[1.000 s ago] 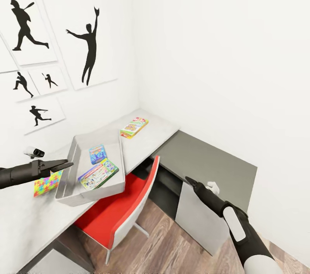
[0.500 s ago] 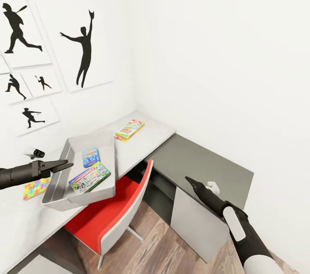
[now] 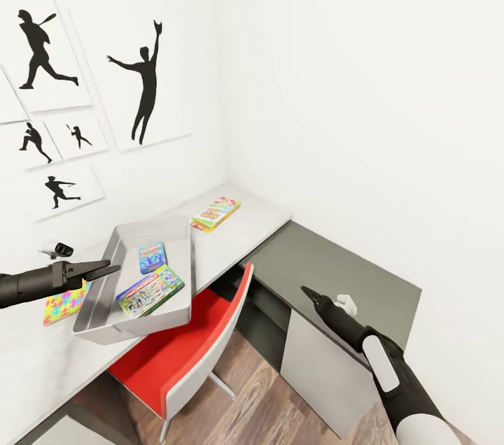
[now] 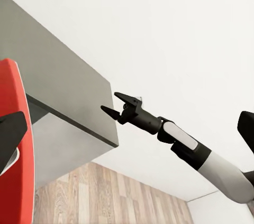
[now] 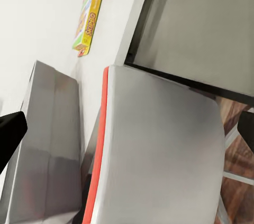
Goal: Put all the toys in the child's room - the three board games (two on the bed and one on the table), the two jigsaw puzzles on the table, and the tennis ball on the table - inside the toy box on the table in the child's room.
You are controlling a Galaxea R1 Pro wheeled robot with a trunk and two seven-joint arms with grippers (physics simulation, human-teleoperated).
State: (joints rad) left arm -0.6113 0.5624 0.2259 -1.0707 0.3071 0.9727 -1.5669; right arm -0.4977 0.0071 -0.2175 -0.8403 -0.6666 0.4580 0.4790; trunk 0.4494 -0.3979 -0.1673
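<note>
Both the left hand (image 3: 112, 267) and right hand (image 4: 112, 103) hang wide open and empty, the toy box (image 3: 105, 277) at the left hand's 3 o'clock on the tabletop (image 3: 231, 231).

A red chair (image 3: 185, 350) (pushed in) blocks the table (image 3: 238, 235) front; above the toy box (image 3: 105, 322) is open.

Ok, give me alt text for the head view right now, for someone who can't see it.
A grey toy box on a pale desk holds two colourful flat boxes, with a yellow board game beyond it and a jigsaw puzzle beside it. The left gripper hovers open at the box's rim; a red chair is tucked below.
</note>
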